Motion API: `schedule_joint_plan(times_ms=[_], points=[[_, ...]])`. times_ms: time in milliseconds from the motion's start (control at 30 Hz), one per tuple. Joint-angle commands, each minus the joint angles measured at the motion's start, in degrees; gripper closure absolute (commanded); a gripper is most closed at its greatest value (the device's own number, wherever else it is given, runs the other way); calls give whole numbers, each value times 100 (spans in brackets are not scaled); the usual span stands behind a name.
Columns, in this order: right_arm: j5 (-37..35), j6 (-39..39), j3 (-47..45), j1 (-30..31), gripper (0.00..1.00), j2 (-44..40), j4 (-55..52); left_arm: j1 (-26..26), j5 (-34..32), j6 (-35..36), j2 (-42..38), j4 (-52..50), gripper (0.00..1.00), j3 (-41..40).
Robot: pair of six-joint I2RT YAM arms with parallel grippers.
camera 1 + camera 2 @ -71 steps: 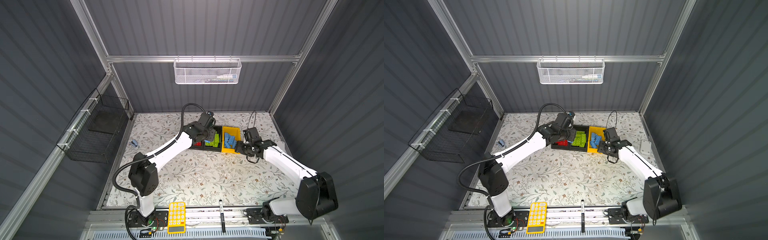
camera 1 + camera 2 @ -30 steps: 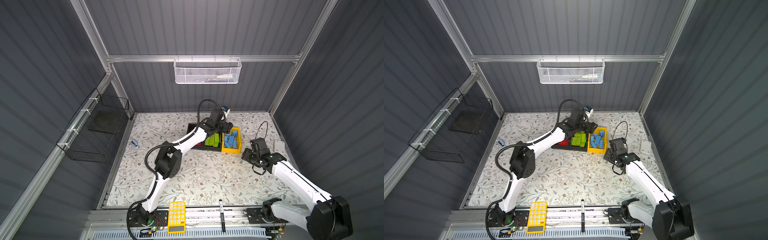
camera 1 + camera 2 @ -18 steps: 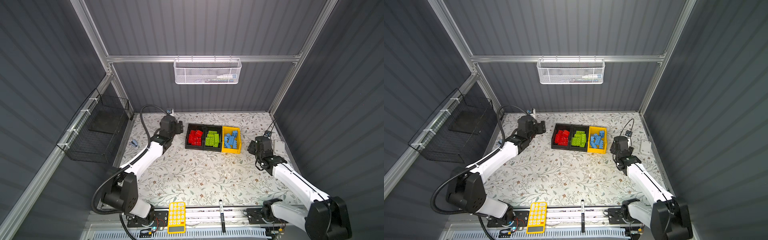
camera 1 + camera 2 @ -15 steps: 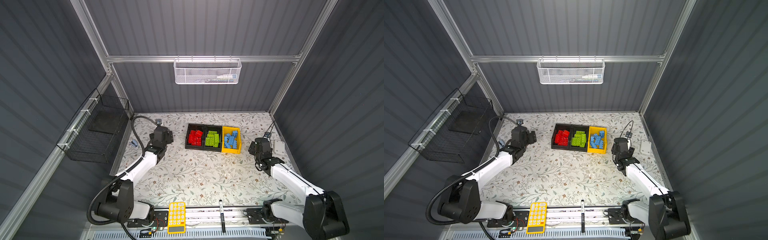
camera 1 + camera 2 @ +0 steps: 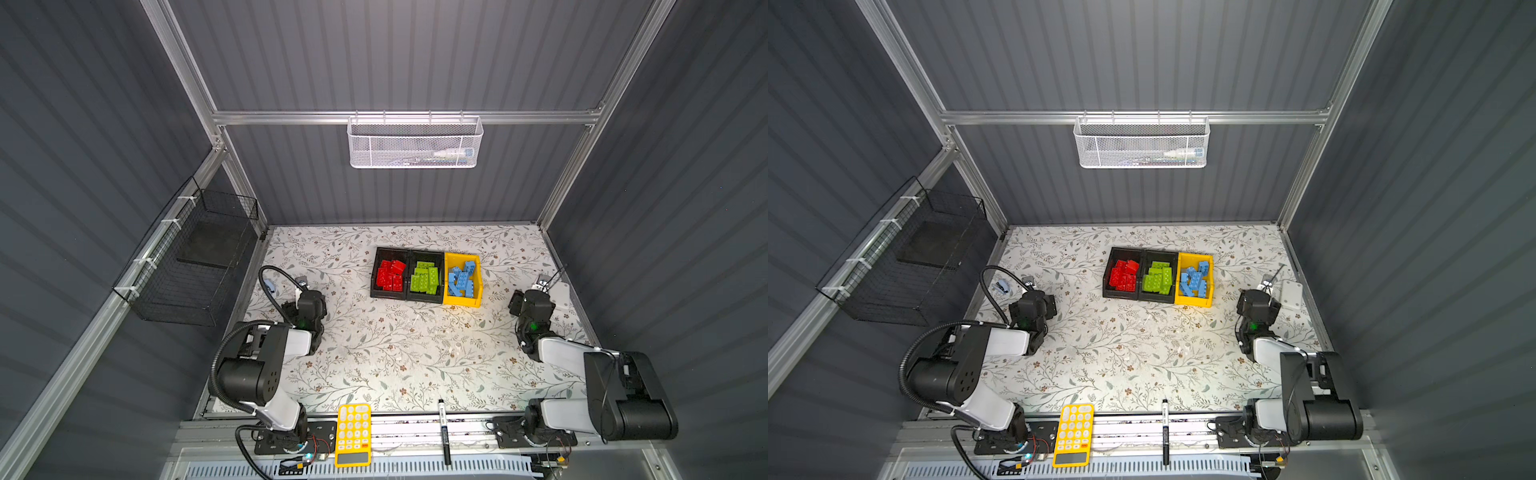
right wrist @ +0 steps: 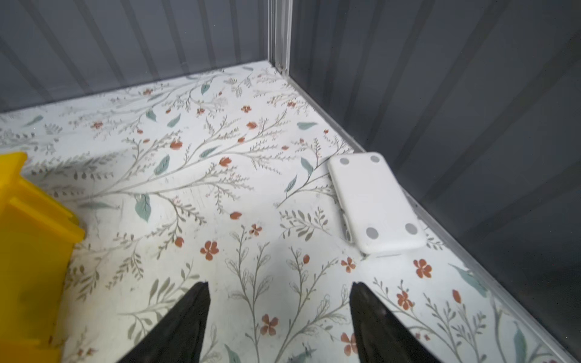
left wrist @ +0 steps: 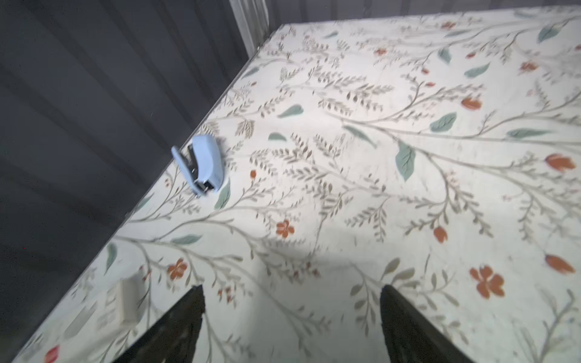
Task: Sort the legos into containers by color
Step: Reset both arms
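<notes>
Three bins stand in a row at the back middle in both top views. The left black bin [image 5: 390, 251] holds red legos [image 5: 390, 274], the middle black bin [image 5: 426, 253] green legos [image 5: 424, 277], the yellow bin [image 5: 462, 302] blue legos [image 5: 461, 281]. My left gripper [image 7: 290, 287] hangs open over bare mat near the left edge, far from the bins, with nothing between its fingers. Near the right edge my right gripper [image 6: 279, 284] is open and empty too, with the yellow bin [image 6: 28, 239] off to one side.
A small blue stapler [image 7: 202, 165] lies by the left wall. A white flat device [image 6: 374, 201] lies by the right wall. A yellow calculator [image 5: 353, 434] and a black pen [image 5: 444, 432] rest on the front rail. Wire baskets hang on the back and left walls.
Both arms have drawn back from the bins, the left swinging to the left edge, the right to the right edge. The left jaws have spread wider.
</notes>
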State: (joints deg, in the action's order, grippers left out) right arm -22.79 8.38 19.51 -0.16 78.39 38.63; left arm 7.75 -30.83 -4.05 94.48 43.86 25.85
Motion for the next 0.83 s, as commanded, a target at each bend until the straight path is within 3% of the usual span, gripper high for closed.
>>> schedule_joint_plan(times_ms=[0,67,100,133,200,233,800], points=[[1410,-372,-161,-187,27,169,1334,-116,611,270,410,1470,4,-161],[1977,-524,-279,-293,24,566,2205,-124,961,312,252,1019,3,-101],[2204,-522,-66,-338,22,314,1377,-124,1043,418,380,1224,3,-70],[2316,-531,65,-360,18,301,1010,-124,1129,445,372,965,2,49],[2306,-540,-11,-362,1,473,1494,-185,1275,420,378,883,2,91],[2336,-525,100,-362,1,345,1047,-186,1271,412,360,792,1,108],[2472,-590,81,-361,1,362,1107,-195,1290,405,340,712,0,131]])
